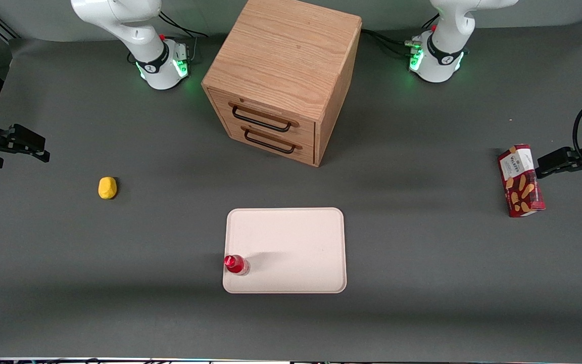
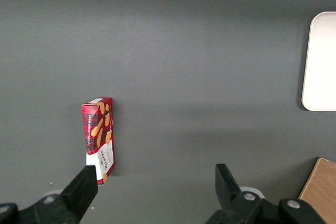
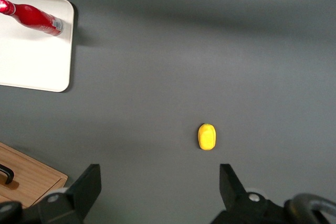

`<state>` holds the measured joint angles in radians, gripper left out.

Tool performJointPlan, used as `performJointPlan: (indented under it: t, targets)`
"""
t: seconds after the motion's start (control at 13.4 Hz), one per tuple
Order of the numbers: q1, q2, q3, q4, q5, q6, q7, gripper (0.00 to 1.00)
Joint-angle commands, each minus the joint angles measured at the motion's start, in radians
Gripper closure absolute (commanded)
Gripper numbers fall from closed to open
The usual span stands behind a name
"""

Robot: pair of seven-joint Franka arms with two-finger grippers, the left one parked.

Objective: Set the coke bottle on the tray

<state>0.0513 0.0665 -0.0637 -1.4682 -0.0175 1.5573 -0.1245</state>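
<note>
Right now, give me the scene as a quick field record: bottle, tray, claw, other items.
coke bottle: upright on the tray, at the corner nearest the front camera toward the working arm's end
tray: flat on the table, in front of the drawer cabinet
claw: open, empty, raised above the table near the yellow object
snack box: toward the parked arm's end
task state: bottle appears placed

Red coke bottle [image 1: 235, 264], cream-pink tray [image 1: 291, 237]
</note>
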Motion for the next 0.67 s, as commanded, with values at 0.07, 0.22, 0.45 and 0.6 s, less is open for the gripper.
performJointPlan:
  t: [0.07, 0.22, 0.45, 0.6]
  targets:
    - [0.027, -0.019, -0.021, -0.021, 0.013, 0.021, -0.012, 0.00]
    - [0.025, -0.019, -0.021, -0.021, 0.014, 0.024, -0.011, 0.00]
    - [0.025, -0.019, -0.021, -0.021, 0.013, 0.024, -0.009, 0.00]
    - [0.025, -0.019, -0.021, -0.023, 0.011, 0.024, -0.009, 0.00]
